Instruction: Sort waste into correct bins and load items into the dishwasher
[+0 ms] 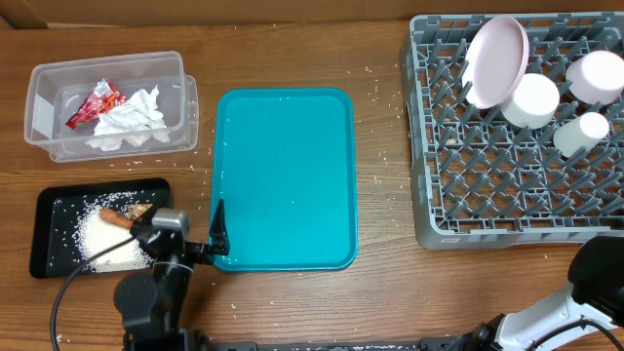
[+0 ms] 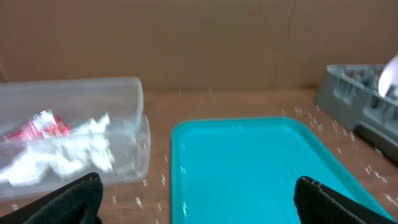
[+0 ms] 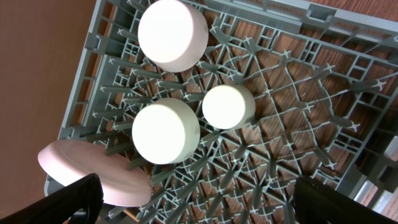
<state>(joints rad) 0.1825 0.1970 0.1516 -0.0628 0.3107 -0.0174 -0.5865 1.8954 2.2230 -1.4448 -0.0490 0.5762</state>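
Observation:
The clear tub (image 1: 44,107) at the back left holds the red wrapper (image 1: 96,102) and the crumpled napkin (image 1: 132,122); both also show in the left wrist view, the wrapper (image 2: 40,126) and the napkin (image 2: 74,155). The black tray (image 1: 49,255) holds rice (image 1: 97,236), the carrot (image 1: 115,218) and a brown scrap (image 1: 139,210). The grey rack (image 1: 487,195) holds the pink plate (image 1: 497,60), two bowls (image 1: 531,100) (image 1: 597,76) and the cup (image 1: 581,134). My left gripper (image 2: 198,186) is open and empty at the teal tray's near-left corner (image 1: 216,232). My right gripper (image 3: 198,193) is open and empty above the rack (image 3: 298,124).
The large teal tray (image 1: 283,175) lies bare in the middle. Loose rice grains (image 1: 382,156) are scattered on the wooden table around it. The right arm's body (image 1: 595,278) sits at the front right corner, near the rack's front edge.

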